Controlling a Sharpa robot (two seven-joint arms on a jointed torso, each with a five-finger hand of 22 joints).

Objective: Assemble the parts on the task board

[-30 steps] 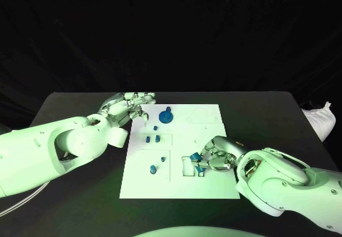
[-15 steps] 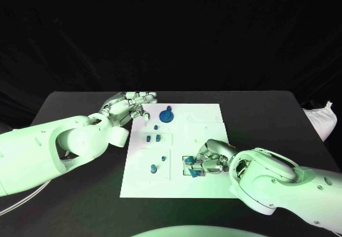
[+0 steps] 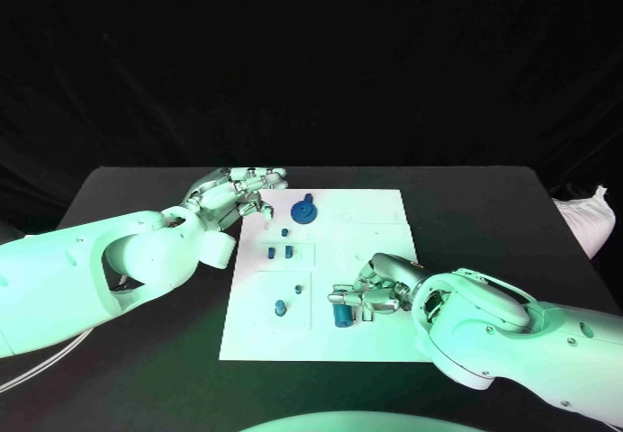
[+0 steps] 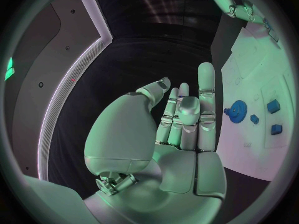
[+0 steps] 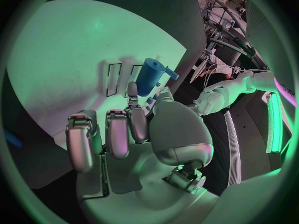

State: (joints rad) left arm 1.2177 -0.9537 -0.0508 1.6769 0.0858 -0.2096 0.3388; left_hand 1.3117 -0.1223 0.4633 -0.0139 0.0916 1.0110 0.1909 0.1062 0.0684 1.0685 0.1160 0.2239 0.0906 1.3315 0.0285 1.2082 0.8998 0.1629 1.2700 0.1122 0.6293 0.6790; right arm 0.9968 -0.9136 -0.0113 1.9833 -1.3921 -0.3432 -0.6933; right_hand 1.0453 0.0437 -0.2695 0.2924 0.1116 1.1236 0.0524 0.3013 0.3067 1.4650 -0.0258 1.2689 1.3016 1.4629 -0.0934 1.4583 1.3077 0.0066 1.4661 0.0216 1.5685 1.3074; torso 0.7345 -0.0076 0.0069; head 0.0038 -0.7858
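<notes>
Pinching a blue cylindrical part (image 3: 343, 315) between thumb and fingers, our right hand (image 3: 378, 295) sits over the near right area of the task board (image 3: 376, 236). In the right wrist view the same part (image 5: 149, 76) stands out beyond the fingertips (image 5: 132, 90), with a small peg standing on the board behind it, and two narrow slots (image 5: 114, 78) in the board lie just beyond the fingers there. The other fingers of that hand are curled down beside the pinching ones.

Our left hand (image 3: 234, 196) rests at the far left corner of the board, holding nothing; its fingers are stretched out and close together, their tips (image 3: 267, 177) reaching just over the board's far left edge. From the left wrist view we see the palm (image 4: 181, 134) open and the fingers (image 4: 206, 92) straight, with a blue gear part (image 4: 236, 110) on the board just beside them. In the head view that gear (image 3: 302, 211) lies just past the left fingertips, toward the middle of the board. Nearer the board's centre, a few small blue pieces (image 3: 276, 253) stand in a pocket, and two more (image 3: 281, 309) sit on the near left area, between the two hands and apart from both.
</notes>
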